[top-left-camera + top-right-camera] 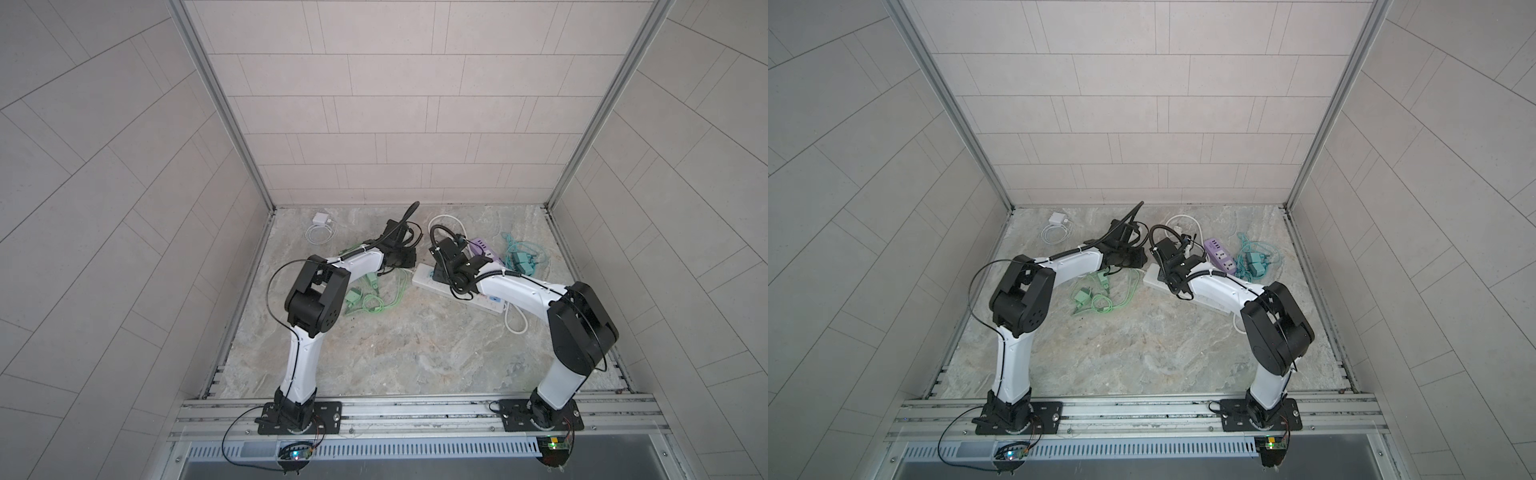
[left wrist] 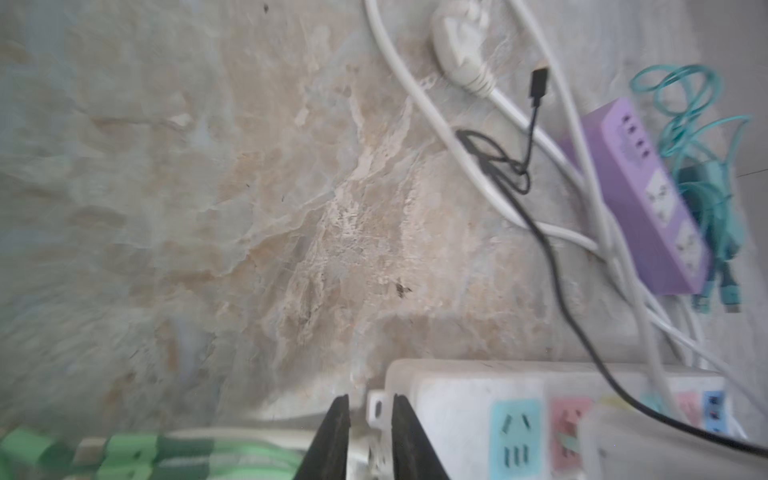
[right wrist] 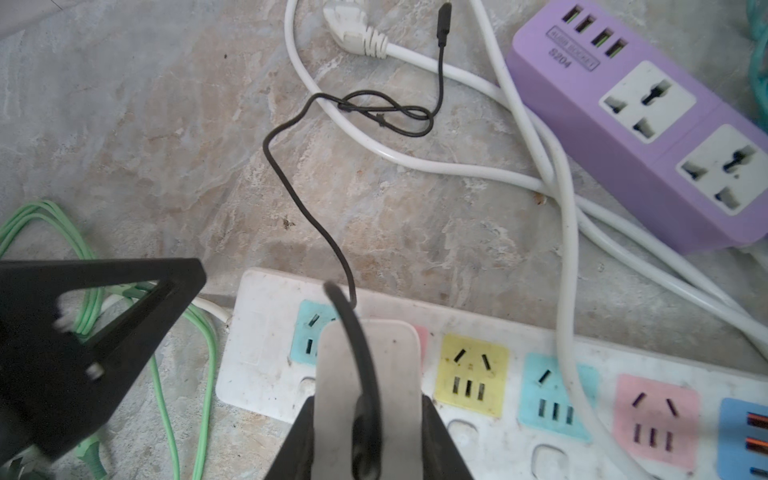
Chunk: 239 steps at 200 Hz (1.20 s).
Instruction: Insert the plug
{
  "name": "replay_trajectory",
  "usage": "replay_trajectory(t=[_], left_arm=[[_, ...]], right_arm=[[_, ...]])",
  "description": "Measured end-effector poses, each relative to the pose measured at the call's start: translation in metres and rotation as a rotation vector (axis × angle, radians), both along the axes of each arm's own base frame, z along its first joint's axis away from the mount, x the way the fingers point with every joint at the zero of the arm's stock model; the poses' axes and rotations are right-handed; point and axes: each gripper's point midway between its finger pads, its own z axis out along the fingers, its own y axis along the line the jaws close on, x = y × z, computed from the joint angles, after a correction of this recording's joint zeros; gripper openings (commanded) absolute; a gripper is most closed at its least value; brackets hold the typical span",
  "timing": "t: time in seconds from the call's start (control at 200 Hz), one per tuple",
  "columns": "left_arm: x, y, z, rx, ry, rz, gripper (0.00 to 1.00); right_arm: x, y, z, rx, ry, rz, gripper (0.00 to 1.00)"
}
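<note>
A white plug [image 3: 395,365] with a black cable [image 3: 307,208] sits between the fingers of my right gripper [image 3: 368,405], which is shut on it. It hovers over the end sockets of the white power strip [image 3: 257,332], covering part of the first blue socket [image 3: 309,332] and the pink one beside it. Whether its pins are in a socket is hidden. My left gripper [image 2: 371,399] is closed narrowly at that same end of the strip [image 2: 457,399], with the strip's small end tab [image 2: 376,409] and cord between its fingers. In both top views the two grippers meet over the strip [image 1: 424,279] [image 1: 1152,278].
A purple power strip [image 3: 648,124] [image 1: 482,249] lies behind the white one, with white cords [image 3: 565,249] looping across both. Green cables and chargers [image 1: 365,295] lie left of the strip, teal ones [image 1: 519,262] far right. A white charger [image 1: 322,219] sits at the back left.
</note>
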Motion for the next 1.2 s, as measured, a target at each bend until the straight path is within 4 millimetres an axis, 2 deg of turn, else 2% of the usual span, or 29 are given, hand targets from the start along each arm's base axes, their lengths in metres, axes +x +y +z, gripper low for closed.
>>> replay_trajectory(t=[0.08, 0.225, 0.4, 0.495, 0.686, 0.776, 0.981, 1.196], left_arm=[[0.009, -0.006, -0.02, 0.034, 0.028, -0.031, 0.23], [0.027, -0.015, -0.02, 0.069, 0.027, -0.084, 0.22], [0.018, -0.011, -0.022, 0.118, 0.063, -0.138, 0.19], [0.004, -0.005, -0.025, 0.14, 0.084, -0.159, 0.19], [-0.041, 0.014, -0.027, 0.181, 0.133, -0.185, 0.18], [-0.056, 0.02, -0.028, 0.189, 0.143, -0.19, 0.18], [-0.076, 0.026, -0.03, 0.195, 0.134, -0.195, 0.15], [-0.125, 0.03, -0.03, 0.195, 0.156, -0.216, 0.15]], right_arm=[[-0.001, 0.0, -0.001, 0.004, 0.001, 0.005, 0.23], [-0.003, 0.0, -0.001, 0.015, -0.007, 0.019, 0.23], [-0.006, -0.002, -0.002, 0.032, -0.014, 0.03, 0.23], [-0.011, -0.005, -0.001, 0.038, -0.014, 0.033, 0.24], [-0.019, -0.01, -0.001, 0.039, -0.003, 0.039, 0.24], [-0.02, -0.012, -0.001, 0.037, 0.003, 0.04, 0.24], [-0.024, -0.008, 0.002, 0.056, 0.014, 0.067, 0.24], [-0.035, 0.004, 0.016, 0.071, 0.0, 0.113, 0.24]])
